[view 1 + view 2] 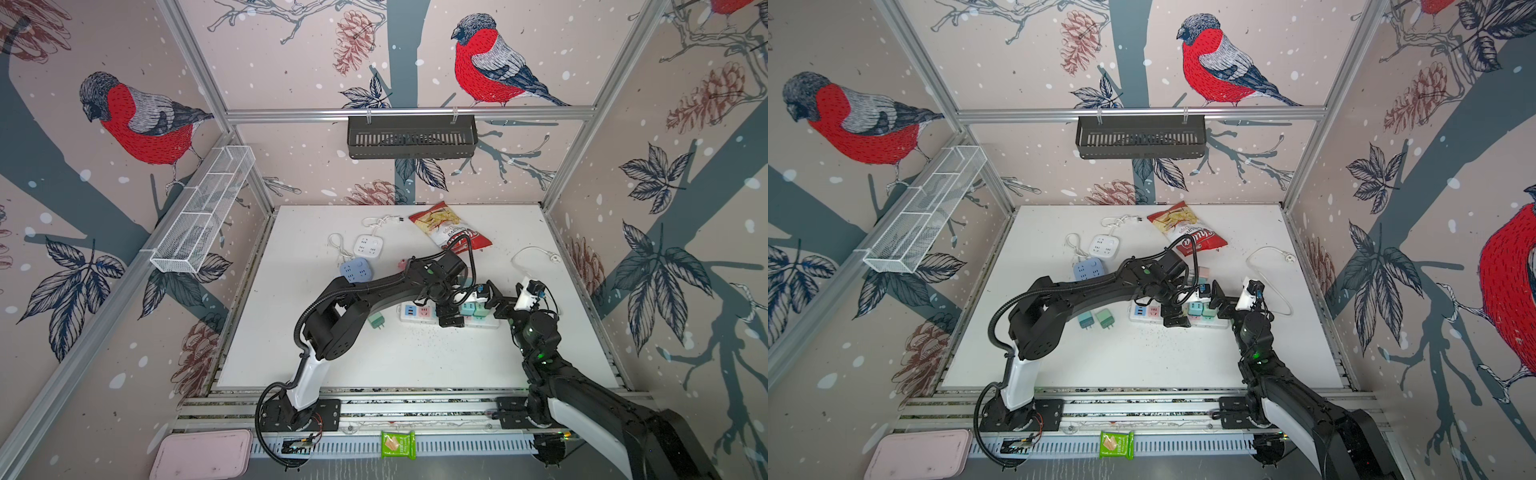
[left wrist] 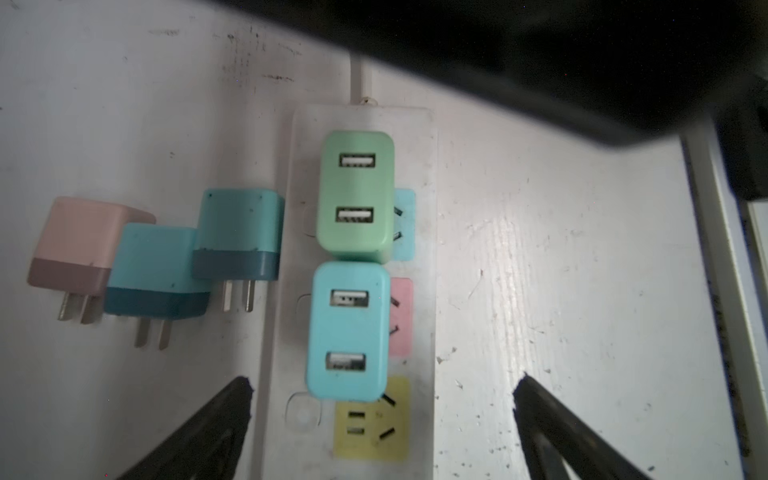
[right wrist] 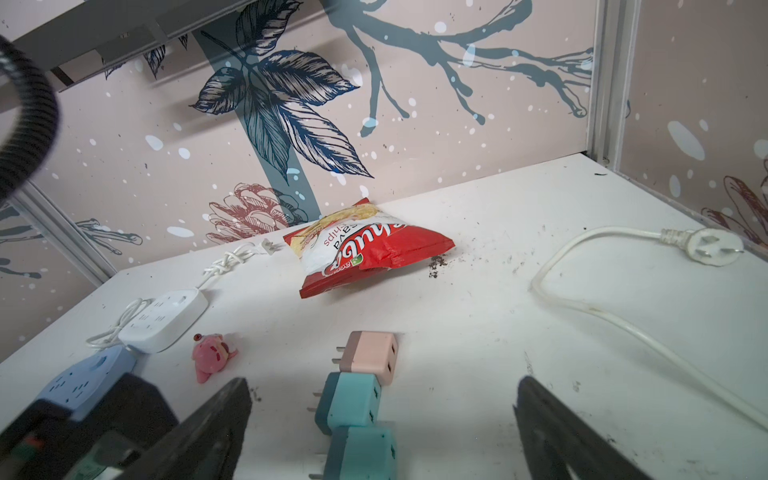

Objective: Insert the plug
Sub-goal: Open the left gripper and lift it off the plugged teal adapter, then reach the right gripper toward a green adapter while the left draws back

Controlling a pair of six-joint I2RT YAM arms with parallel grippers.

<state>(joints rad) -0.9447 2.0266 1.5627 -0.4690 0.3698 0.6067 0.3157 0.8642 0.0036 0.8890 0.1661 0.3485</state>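
A white power strip [image 2: 419,166] lies on the table, also in both top views [image 1: 415,312] [image 1: 1144,312]. A green plug [image 2: 355,195] and a light blue plug [image 2: 347,328] stand upright in its sockets. The yellow socket [image 2: 372,419] beside them is bare. My left gripper [image 2: 382,380] hangs open over the strip, its fingers [image 2: 232,415] astride it and touching neither plug. My right gripper [image 3: 382,384] is open and holds nothing, at the strip's right end [image 1: 494,301]. Below it a pink plug [image 3: 370,351] and two teal plugs [image 3: 353,401] lie loose in a row.
A red chips bag [image 1: 451,228], a white square socket block [image 1: 368,245], a blue one [image 1: 356,269] and a pink toy [image 3: 212,355] lie behind the strip. The strip's white cable [image 1: 536,253] loops at the right. A teal [image 1: 1086,320] and a green plug [image 1: 1105,319] lie at its left.
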